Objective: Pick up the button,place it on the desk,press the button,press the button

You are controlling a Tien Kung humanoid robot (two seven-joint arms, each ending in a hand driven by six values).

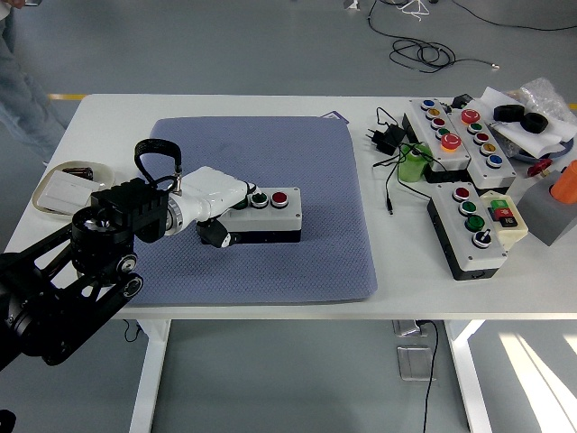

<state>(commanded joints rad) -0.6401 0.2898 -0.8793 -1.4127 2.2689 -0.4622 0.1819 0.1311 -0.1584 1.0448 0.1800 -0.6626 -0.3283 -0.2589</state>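
A grey button box [270, 215] with a green button [259, 198] and a red button [279, 198] showing lies on the blue mat [297, 144]. My left hand [221, 200], white with dark fingertips, lies over the box's left end. Its fingers curl over the top and hide the leftmost button, and its thumb [216, 234] sits against the box's front face. The box rests flat on the mat.
Three more button boxes [451, 135] [469, 230] lie at the right with a black adapter [388, 137], cables and a green object [415, 164]. A shallow tray [63, 185] sits at the left edge. A person's leg [18, 81] is at the top left.
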